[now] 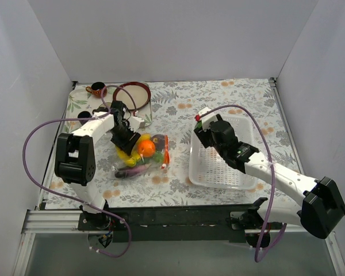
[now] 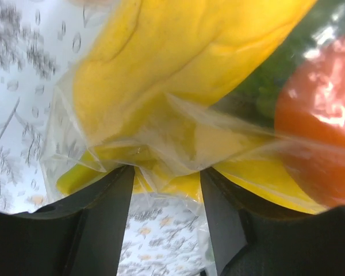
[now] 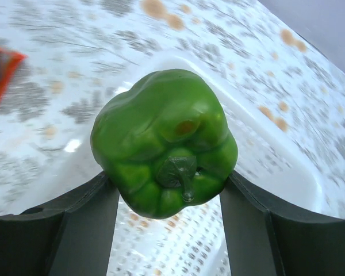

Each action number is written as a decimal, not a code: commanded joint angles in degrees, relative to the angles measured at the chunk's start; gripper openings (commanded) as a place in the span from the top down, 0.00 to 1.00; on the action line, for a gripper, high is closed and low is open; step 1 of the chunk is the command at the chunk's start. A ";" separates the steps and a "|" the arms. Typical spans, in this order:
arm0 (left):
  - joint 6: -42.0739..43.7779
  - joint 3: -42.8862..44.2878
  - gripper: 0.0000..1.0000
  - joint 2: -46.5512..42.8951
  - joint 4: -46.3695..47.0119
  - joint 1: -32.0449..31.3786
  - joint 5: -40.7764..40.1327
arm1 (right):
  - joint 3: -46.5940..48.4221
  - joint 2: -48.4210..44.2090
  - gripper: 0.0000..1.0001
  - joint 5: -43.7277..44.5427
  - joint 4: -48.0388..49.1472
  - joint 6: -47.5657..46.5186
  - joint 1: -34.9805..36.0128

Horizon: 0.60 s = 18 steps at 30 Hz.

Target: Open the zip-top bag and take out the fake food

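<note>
Floral tablecloth (image 1: 178,98) covered the whole worktop. White perforated basket (image 1: 210,172) sat right of centre, nearer the near edge. The zip-top bag (image 1: 155,164) (image 2: 184,132) lay left of centre, orange-red zip strip (image 1: 167,149) on its right side, facing the basket. Most of the fake food was inside it: yellow bananas (image 1: 126,154) (image 2: 178,52), an orange (image 1: 146,148) (image 2: 316,126), and a dark purple piece (image 1: 132,171) at the near end.

Round bowl (image 1: 132,95) stood twd the far-left corner, w/ a small cup (image 1: 98,90) just left of it.

Left gripper (image 1: 123,135) (image 2: 167,172) was at the bag's far-left end, jaws half open around a bunched fold of clear plastic w/ yellow showing thru; plastic touched both fingers.

Right gripper (image 1: 204,123) (image 3: 167,178) hung over the basket's far-left corner, jaws closed on a green bell pepper (image 3: 164,141), stem twd the wrist cam, one finger each side. Pepper was out of the bag, above the basket's rim.
</note>
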 commanded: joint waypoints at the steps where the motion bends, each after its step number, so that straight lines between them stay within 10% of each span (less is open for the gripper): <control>1: -4.82 5.37 0.46 2.46 0.99 -0.66 14.77 | -1.09 -2.33 0.99 20.41 -2.54 4.83 -2.24; 6: -6.67 13.03 0.29 -3.95 -4.46 -0.31 18.74 | -1.09 -2.86 0.98 25.72 -4.84 11.60 -2.33; 9: -6.15 11.38 0.12 -7.56 -4.30 0.13 17.08 | 1.10 -0.32 0.64 25.19 -7.73 12.13 -2.33; 11: -5.53 9.88 0.08 -10.99 -3.86 1.27 14.80 | 3.38 1.00 0.11 25.28 -10.45 12.48 -2.24; 12: -4.75 8.65 0.05 -11.95 -4.12 2.06 14.00 | 3.91 1.79 0.02 24.85 -10.90 12.49 -2.24; 18: -0.88 4.52 0.04 -15.31 -7.19 16.02 16.45 | 7.87 2.24 0.02 21.16 -11.26 11.08 -0.22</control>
